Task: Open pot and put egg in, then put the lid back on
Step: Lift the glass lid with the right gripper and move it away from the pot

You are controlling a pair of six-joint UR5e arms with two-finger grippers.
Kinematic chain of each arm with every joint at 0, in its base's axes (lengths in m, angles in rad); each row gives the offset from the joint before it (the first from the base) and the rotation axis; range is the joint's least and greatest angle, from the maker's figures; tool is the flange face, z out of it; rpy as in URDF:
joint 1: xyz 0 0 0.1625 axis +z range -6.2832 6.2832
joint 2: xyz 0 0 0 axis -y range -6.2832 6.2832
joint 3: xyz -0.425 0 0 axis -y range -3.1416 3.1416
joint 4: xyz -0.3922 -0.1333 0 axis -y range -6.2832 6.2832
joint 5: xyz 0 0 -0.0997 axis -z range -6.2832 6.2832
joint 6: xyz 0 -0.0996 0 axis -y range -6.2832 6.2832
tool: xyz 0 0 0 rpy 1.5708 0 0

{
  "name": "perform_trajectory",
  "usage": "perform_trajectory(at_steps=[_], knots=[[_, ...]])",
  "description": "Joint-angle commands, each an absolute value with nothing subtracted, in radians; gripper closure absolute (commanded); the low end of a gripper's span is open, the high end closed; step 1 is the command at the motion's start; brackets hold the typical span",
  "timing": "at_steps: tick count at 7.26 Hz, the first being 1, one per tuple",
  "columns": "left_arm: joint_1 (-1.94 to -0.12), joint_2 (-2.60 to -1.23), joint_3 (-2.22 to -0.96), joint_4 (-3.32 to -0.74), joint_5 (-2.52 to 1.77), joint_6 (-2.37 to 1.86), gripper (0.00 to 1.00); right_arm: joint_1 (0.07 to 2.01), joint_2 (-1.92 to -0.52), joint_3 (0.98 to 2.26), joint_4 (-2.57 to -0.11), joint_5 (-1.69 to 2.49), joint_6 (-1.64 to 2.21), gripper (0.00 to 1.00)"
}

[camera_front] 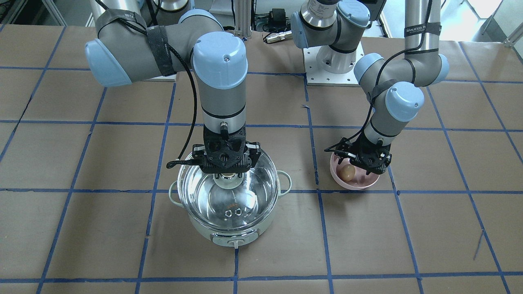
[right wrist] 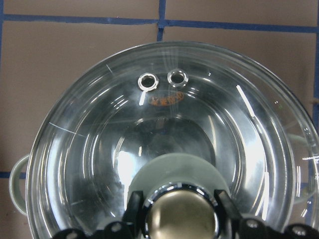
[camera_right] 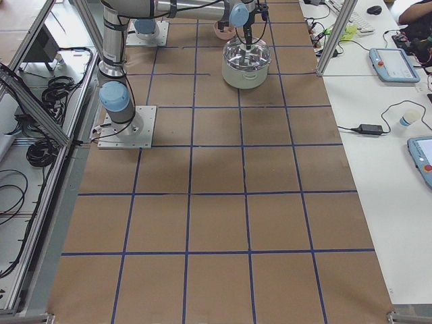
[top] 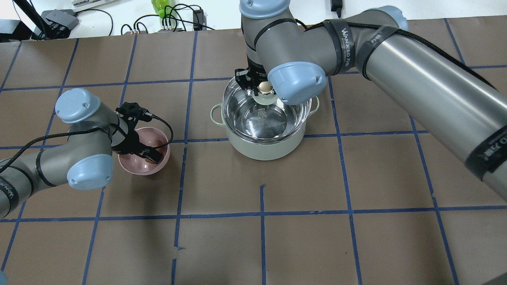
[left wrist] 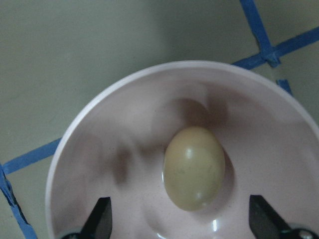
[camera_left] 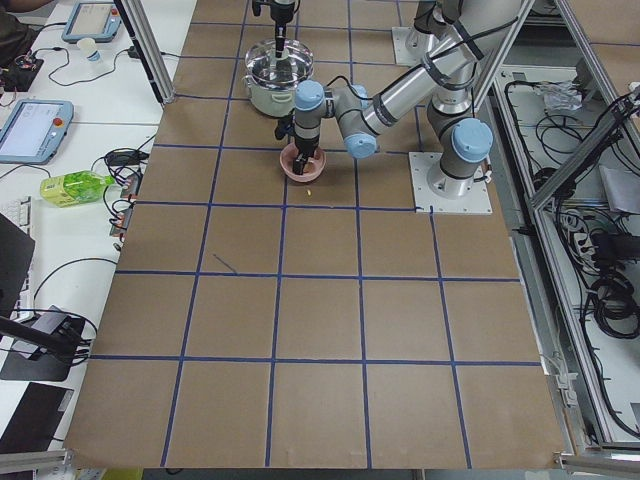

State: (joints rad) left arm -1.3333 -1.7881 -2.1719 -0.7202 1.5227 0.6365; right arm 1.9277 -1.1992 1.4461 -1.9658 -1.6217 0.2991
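Egg lies in pink bowl; lid covers pot beside it.

Pink bowl, brown table, blue tape grid

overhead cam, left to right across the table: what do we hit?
pink bowl, holding the egg, with the open left gripper over it → pot, with the lid over it and the right gripper closed on its top
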Motion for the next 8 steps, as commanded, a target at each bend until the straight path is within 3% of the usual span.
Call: perform_trajectory(at_steps=[1, 5, 8], knots=[[-1.333, -1.805, -2.171, -0.719, 1.509, 0.635, 0.11, 1.866, -1.288, 1.440, -1.866, -1.618, 0.237, 0.98], [-1.333, -1.810, -2.169, -0.726, 1.511, 0.615, 0.47, 1.610, -1.514, 1.495, -1.689, -1.606, 0.100, 0.99], [-1.333, -1.810, -2.169, -0.724, 1.511, 0.615, 0.52, 1.597, -1.539, 1.511, -1.686, -1.603, 0.095, 0.99]])
